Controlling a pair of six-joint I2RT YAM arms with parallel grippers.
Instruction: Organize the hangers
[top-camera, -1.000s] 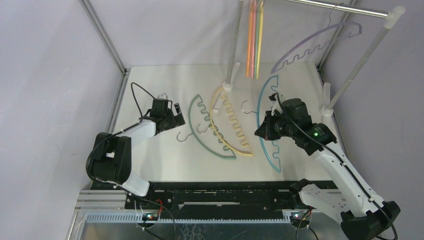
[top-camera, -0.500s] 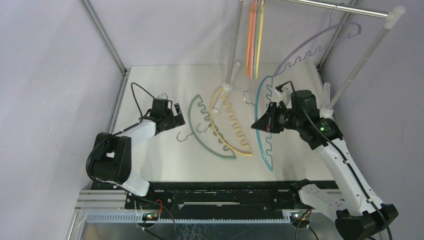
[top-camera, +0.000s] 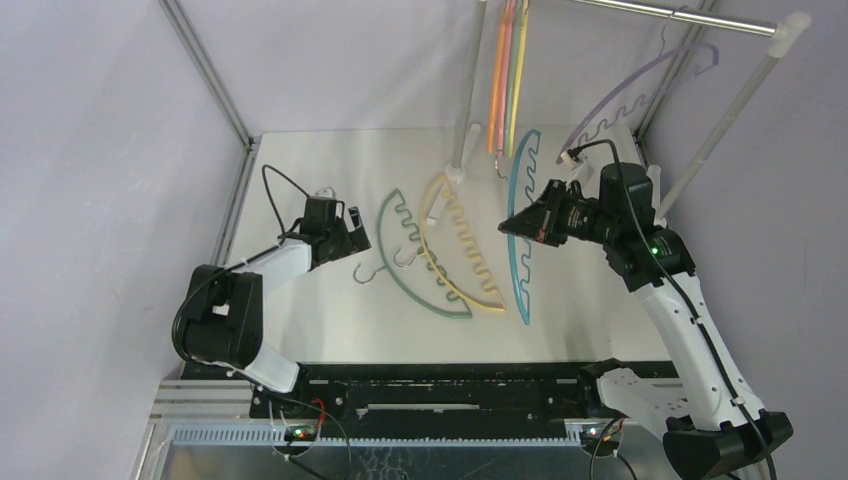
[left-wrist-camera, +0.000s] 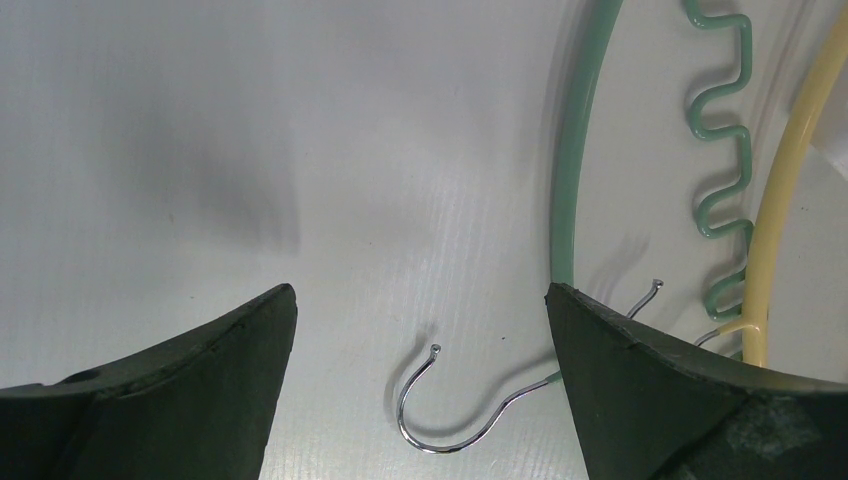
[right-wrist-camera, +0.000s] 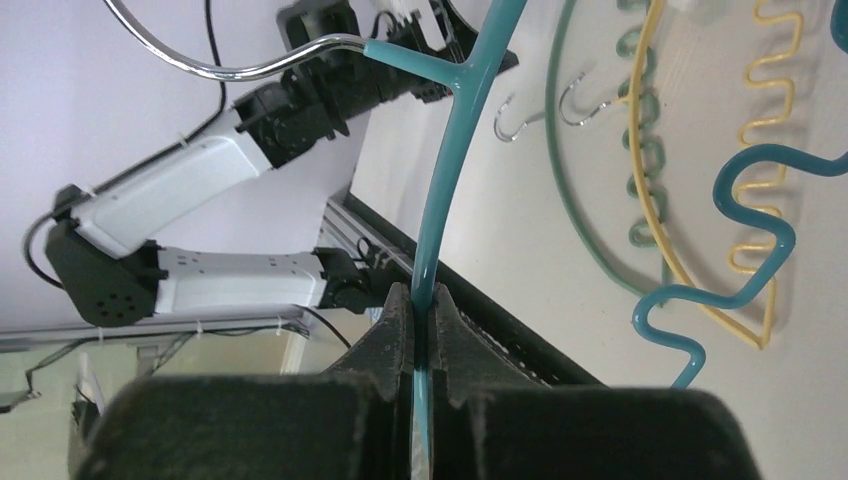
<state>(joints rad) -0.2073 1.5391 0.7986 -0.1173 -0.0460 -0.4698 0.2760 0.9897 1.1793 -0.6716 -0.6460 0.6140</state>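
My right gripper (top-camera: 512, 228) is shut on the arc of a blue hanger (top-camera: 518, 285) and holds it tilted above the table, hook end toward the rack. The right wrist view shows my jaws (right-wrist-camera: 422, 300) clamped on its thin bar (right-wrist-camera: 450, 180). A green hanger (top-camera: 420, 301) and a yellow hanger (top-camera: 449, 284) lie overlapping on the table. My left gripper (top-camera: 358, 240) is open and empty over the green hanger's metal hook (left-wrist-camera: 440, 420). Orange, pink and yellow hangers (top-camera: 497, 90) and a pale purple hanger (top-camera: 630, 85) hang on the rack.
The rack's left pole (top-camera: 468, 100) stands at the back centre and its right pole (top-camera: 715, 135) at the back right, joined by a metal rod (top-camera: 680, 15). Grey walls close in the left and right sides.
My right gripper has lifted the blue hanger off the table and carried it back toward the rack, turning it more upright. The left arm has not moved.
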